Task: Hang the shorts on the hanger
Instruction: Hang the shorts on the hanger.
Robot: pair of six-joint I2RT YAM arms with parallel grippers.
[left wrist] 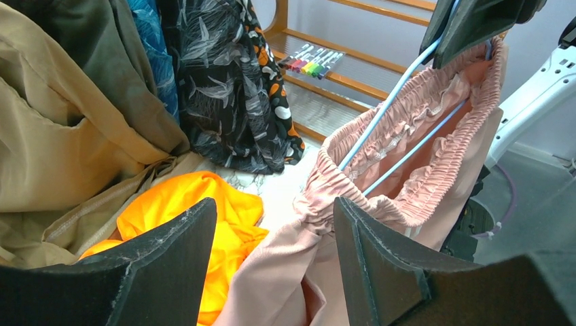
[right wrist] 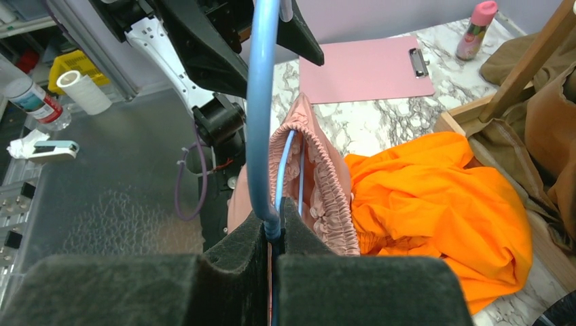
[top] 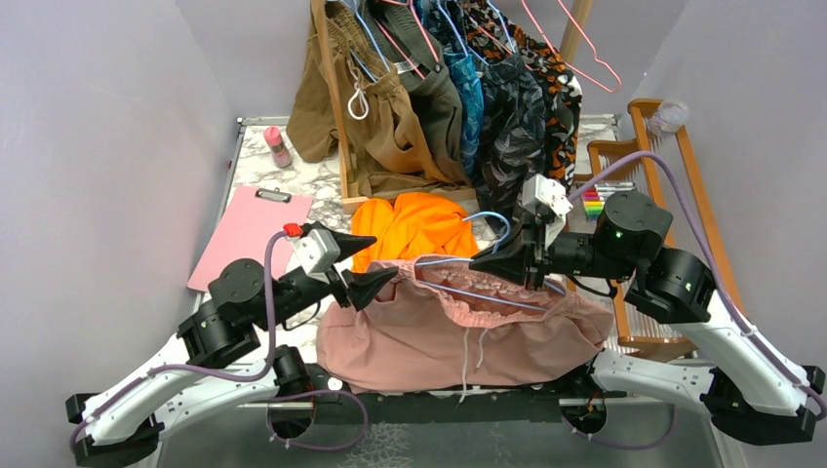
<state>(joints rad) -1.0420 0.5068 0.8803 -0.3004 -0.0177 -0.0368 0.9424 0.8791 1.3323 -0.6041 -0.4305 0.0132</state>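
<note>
Shorts [top: 458, 336]: hanging from the hanger above the table [top: 312, 185] right in front of the arm bases. The lower part is drooping above the near edge and the white drawstring is dangling down the front. The waistband is facing up and gaping open.
Left gripper [top: 382, 258]: hovering at the left end of the waistband with the jaws spread wide, not gripping anything. In the left wrist view the waistband corner is sitting just ahead of one finger [left wrist: 380, 265]. It might be brushing the fabric, but I honestly can't tell.
Right gripper [top: 488, 259]: reaching in over the middle of the waistband, jaws pinched tight on the hanger wire, right at the base of the hook.
Hanger [right wrist: 261, 102]: the frame is sitting down inside the open waistband, with two thin bars running along the gathered elastic. The hook is sticking out behind the gripper.
Orange shorts [top: 414, 226]: lying crumpled just behind the pink pair, well below the waistband.
Clipboard [top: 252, 234]: lying flat off to the left, clip end pointing away.
Markers [top: 593, 203]: sitting in a row on the wooden frame [top: 673, 175] to the right.
Bottle [top: 278, 146]: standing upright near the back left corner.
Rack clothes [top: 439, 97]: brown, teal and dark patterned stuff hanging in a row at the back.
</note>
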